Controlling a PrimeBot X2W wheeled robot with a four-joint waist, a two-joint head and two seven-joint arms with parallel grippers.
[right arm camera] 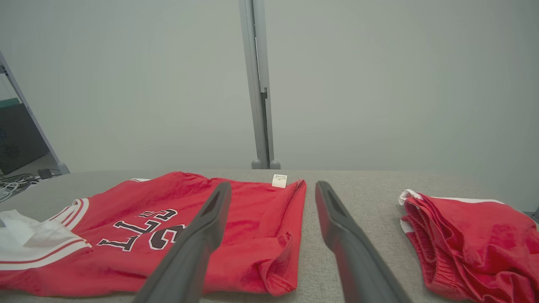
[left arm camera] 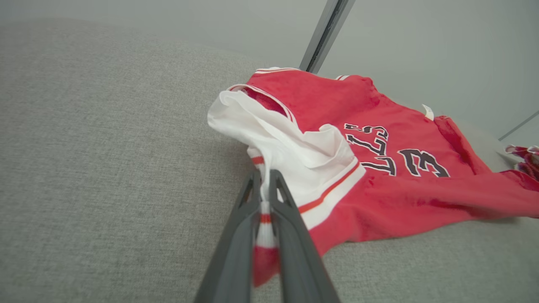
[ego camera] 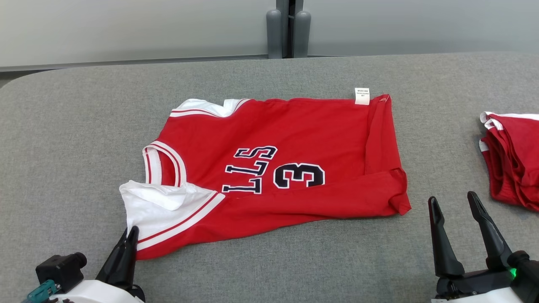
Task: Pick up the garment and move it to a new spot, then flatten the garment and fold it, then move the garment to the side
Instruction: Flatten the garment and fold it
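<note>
The garment point(ego camera: 290, 147) is a red basketball jersey with white trim and dark lettering, lying folded lengthwise across the middle of the grey table point(ego camera: 67, 139). My left gripper point(ego camera: 130, 233) is shut on the jersey's near left corner, where the white shoulder panel point(left arm camera: 294, 147) bunches up; red and white cloth shows pinched between its fingers point(left arm camera: 242, 235). My right gripper point(ego camera: 452, 202) stands open off the jersey's near right corner, touching nothing. From the right wrist, the jersey point(right arm camera: 177, 219) spreads to the left behind the open fingers point(right arm camera: 198, 240).
A second red garment point(ego camera: 513, 155) lies crumpled at the table's right edge, also seen as a red heap point(right arm camera: 476, 240) from the right wrist. Behind the table a grey post point(ego camera: 288, 29) stands against a pale wall. Bare table surrounds the jersey.
</note>
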